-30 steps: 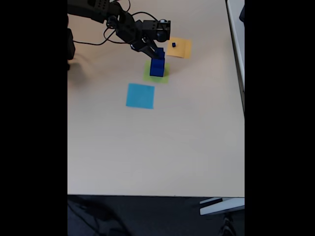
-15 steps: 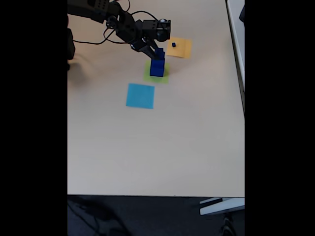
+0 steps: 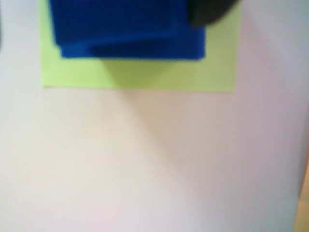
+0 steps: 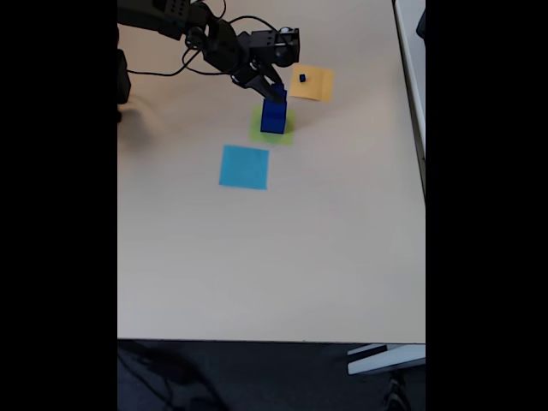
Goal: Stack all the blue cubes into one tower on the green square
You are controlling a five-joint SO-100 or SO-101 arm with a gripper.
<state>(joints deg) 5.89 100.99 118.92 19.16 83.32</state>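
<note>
Your arm reaches in from the top left of the fixed view, and its gripper (image 4: 276, 88) hangs right at the top of a stack of blue cubes (image 4: 273, 116) standing on the green square (image 4: 272, 127). The stack reads as a larger cube at the bottom with a smaller blue piece on top, just at the fingertips — whether the fingers clasp that upper piece or only sit beside it, you cannot tell from here, nor how wide they stand. In the wrist view the same blue cubes (image 3: 126, 29) fill the upper part of the picture, blurred, with a stepped outline that suggests one block resting on a wider one, and the green square (image 3: 140, 75) spreads out below and to both sides of them. A dark rounded shape, part of the gripper (image 3: 208, 10), cuts in at the top right of that view, overlapping the edge of the blue. Back in the fixed view, one tiny blue cube (image 4: 301, 78) sits alone on the orange-yellow square (image 4: 315, 84), just to the right of the stack and apart from it. A light-blue square (image 4: 244, 166) lies lower down and a little to the left, bare, on the pale table (image 4: 282, 257). Black cables (image 4: 184, 64) loop from the arm across the table top near its base — they stay well away from the paper squares.
</note>
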